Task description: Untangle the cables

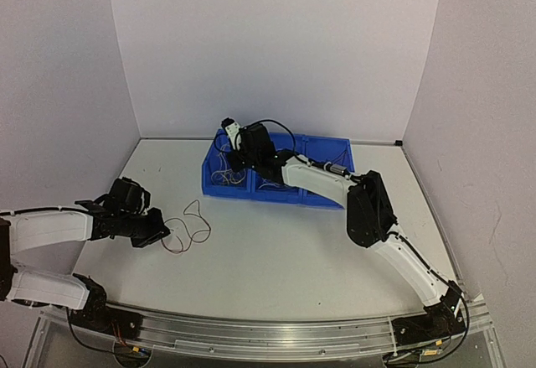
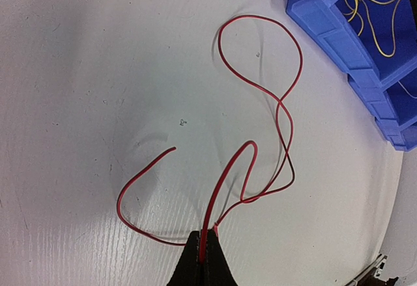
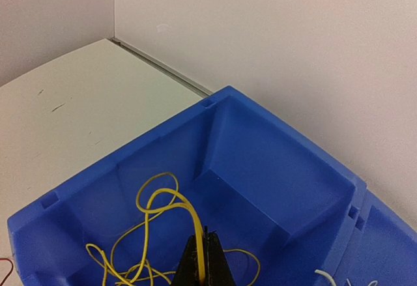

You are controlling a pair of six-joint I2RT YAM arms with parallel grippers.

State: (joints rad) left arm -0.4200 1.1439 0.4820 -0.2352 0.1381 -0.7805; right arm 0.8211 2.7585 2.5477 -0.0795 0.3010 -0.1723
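**Tally of things in view**

Two robot arms are counted: the left arm [image 1: 50, 227] and the right arm [image 1: 314, 177]. Two grippers are counted with them, the left gripper [image 2: 203, 247] and the right gripper [image 3: 205, 257]. One table [image 1: 276, 259] is seen. One row of blue bins [image 1: 276, 194] is seen, and three compartments can be made out in it. One red wire [image 2: 280, 101] is counted. The yellow wires [image 3: 195, 224] are too tangled to be numbered — several strands at least. One white wire [image 3: 324, 274] is glimpsed.
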